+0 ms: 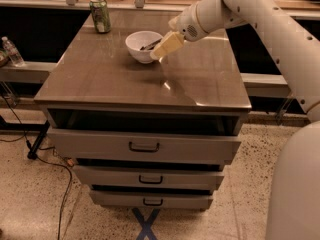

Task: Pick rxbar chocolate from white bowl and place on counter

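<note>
The white bowl point(140, 46) stands on the counter point(125, 81), toward its back middle. The rxbar chocolate point(149, 45) is a dark bar lying inside the bowl, leaning toward the right rim. My gripper point(161, 51) comes in from the upper right on the white arm. It hangs slanted just at the bowl's right rim, its tip beside the bar. I cannot tell whether it touches the bar.
A green drink can point(100, 14) stands at the counter's back left corner. A water bottle point(12, 51) sits on a low shelf to the left. The cabinet's three handled drawers point(144, 147) face me, and a cable runs across the floor at left.
</note>
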You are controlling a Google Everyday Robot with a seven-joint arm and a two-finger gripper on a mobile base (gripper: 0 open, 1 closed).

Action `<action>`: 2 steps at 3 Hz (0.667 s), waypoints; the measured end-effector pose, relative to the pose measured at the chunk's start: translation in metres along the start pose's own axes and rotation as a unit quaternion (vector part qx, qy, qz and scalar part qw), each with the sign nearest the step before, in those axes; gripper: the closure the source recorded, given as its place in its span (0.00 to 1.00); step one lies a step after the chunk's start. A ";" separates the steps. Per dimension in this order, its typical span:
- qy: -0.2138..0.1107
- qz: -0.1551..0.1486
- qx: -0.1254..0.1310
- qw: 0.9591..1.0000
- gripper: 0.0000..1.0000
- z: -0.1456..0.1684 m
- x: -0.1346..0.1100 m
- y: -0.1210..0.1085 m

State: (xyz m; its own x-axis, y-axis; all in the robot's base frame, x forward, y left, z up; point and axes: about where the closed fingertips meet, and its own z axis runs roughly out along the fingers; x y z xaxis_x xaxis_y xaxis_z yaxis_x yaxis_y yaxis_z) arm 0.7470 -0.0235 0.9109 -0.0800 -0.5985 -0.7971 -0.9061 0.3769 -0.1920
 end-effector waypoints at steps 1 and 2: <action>-0.003 0.004 -0.009 1.000 0.47 0.007 0.002 0.003; -0.006 0.006 -0.013 1.000 0.34 0.012 0.002 0.003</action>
State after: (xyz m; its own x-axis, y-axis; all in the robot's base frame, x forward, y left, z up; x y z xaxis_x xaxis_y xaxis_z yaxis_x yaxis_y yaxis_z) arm 0.7488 -0.0147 0.9020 -0.0863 -0.5850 -0.8064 -0.9154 0.3660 -0.1675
